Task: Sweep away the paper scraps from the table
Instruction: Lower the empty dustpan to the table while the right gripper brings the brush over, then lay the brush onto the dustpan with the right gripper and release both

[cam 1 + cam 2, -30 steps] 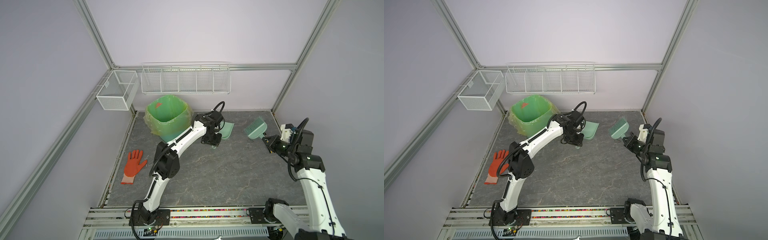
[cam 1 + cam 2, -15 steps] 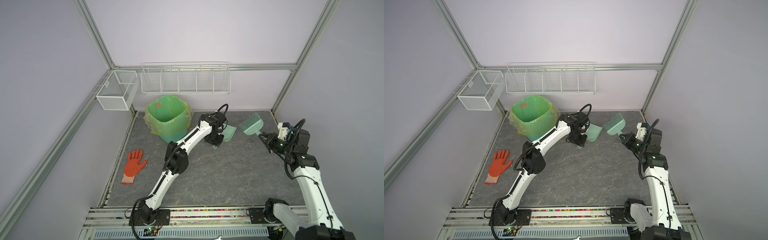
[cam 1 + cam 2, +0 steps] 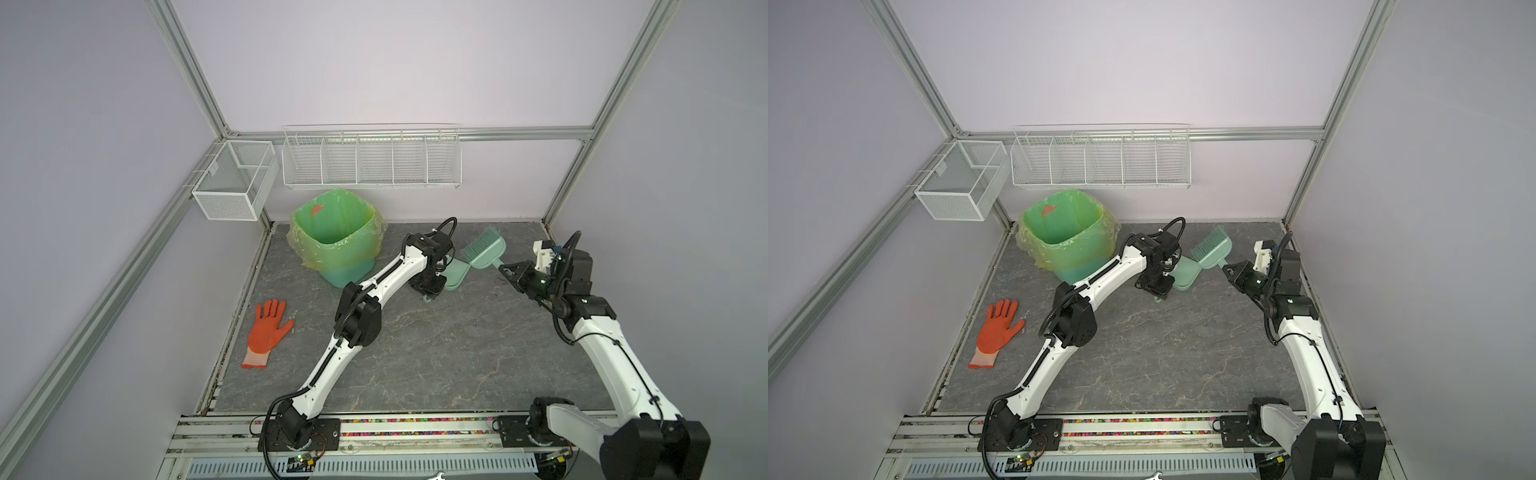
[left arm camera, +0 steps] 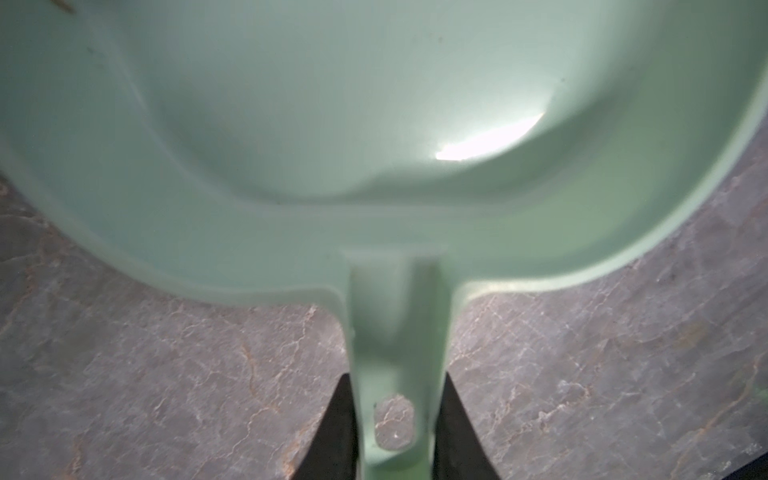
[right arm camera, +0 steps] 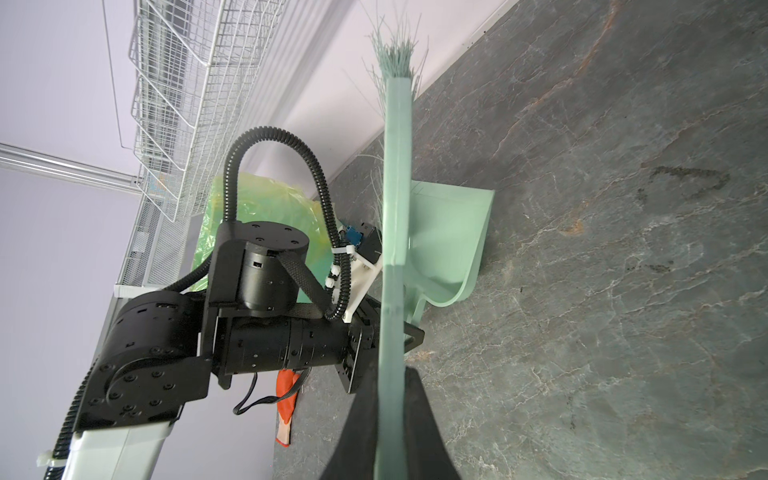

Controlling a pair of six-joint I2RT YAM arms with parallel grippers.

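In both top views the left gripper (image 3: 429,291) sits just below the centre of the frame, its fingers (image 4: 336,424) closed on the handle of the mint-green dustpan (image 3: 456,274), whose scoop lies low over the grey marbled worktop (image 3: 457,353), right of the green-lined bin (image 3: 353,253). The right gripper (image 3: 505,268), at centre right, has its fingers (image 5: 419,415) clamped on the handle of the matching hand brush (image 3: 484,249), bristles aimed at the back wall, head overlapping the pan's far edge; whether they touch I cannot tell. An orange glove (image 3: 268,328) lies at the worktop's left edge, well apart
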